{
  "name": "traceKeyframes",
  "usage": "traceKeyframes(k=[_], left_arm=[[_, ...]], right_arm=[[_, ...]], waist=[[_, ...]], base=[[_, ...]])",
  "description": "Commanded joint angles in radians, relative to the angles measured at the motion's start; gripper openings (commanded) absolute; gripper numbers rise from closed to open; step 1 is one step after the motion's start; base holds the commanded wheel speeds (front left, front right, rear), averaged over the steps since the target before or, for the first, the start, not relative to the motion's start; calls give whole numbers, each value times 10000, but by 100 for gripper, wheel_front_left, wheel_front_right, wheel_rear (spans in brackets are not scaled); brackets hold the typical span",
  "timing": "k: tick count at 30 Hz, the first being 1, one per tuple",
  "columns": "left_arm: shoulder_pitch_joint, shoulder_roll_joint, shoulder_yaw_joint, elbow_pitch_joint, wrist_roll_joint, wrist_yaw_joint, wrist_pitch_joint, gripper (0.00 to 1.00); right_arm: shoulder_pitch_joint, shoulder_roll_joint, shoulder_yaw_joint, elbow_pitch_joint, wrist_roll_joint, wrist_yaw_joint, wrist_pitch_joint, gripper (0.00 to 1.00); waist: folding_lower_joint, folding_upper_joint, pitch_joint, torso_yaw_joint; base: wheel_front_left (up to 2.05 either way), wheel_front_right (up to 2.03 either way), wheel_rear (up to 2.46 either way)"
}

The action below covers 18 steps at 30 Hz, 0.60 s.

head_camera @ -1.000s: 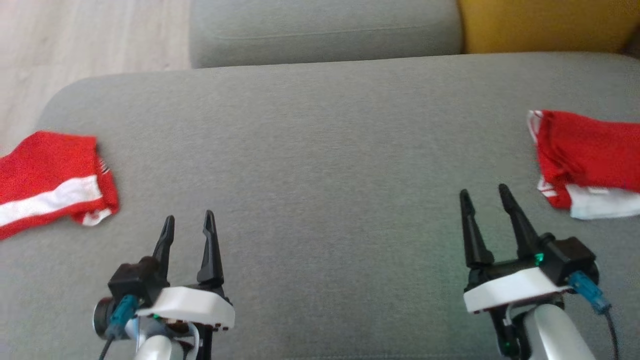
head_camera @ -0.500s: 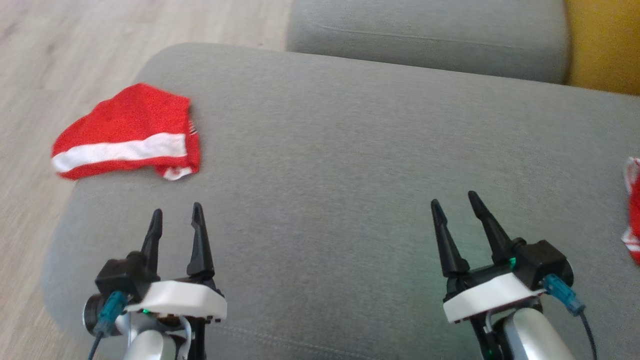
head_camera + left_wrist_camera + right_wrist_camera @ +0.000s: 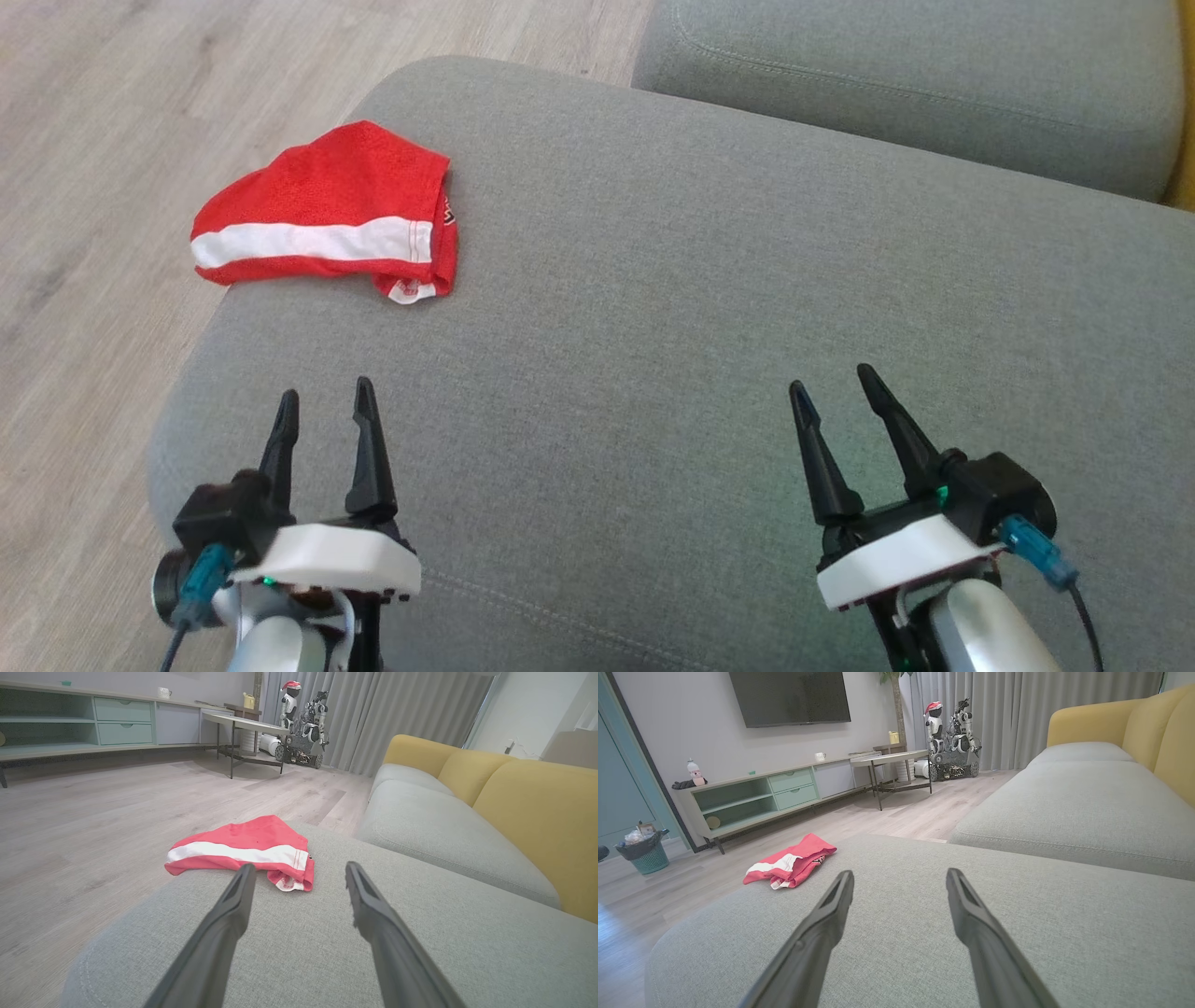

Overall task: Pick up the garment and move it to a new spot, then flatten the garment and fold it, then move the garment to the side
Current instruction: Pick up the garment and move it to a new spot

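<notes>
Since the red garment (image 3: 322, 219) lies compact, still to be flattened and folded, on the sofa cushion (image 3: 653, 327) corner at upper left, the task looks only just begun. The left gripper (image 3: 325, 392) and right gripper (image 3: 830, 379) hover open, empty.

Left gripper (image 3: 300, 864): jaws apart, nothing between them, poised over the grey sofa cushion (image 3: 303, 947). Red garment (image 3: 243, 845) with a white stripe lies bunched at eleven o'clock from the fingertips, on the cushion's far edge. Wooden floor (image 3: 93, 821) lies beyond.
</notes>
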Motion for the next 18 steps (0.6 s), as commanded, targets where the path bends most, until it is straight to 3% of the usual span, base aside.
traceKeyframes(k=[1, 8, 18], left_arm=[[-248, 26, 308, -364, -41, 50, -122, 100], [-366, 26, 629, -343, 89, -52, -122, 100], [-1680, 246, 2154, 687, 939, -557, -122, 100]], right_arm=[[-481, -14, 281, -267, 104, -9, -108, 100], [-574, -14, 469, -175, 139, -9, -109, 100], [-884, -14, -41, -450, -292, -9, -109, 100]], waist=[[0, 0, 5, -16], [0, 0, 204, -345], [0, 0, 1210, -973]], base=[[0, 0, 0], [0, 0, 0], [0, 0, 0]])
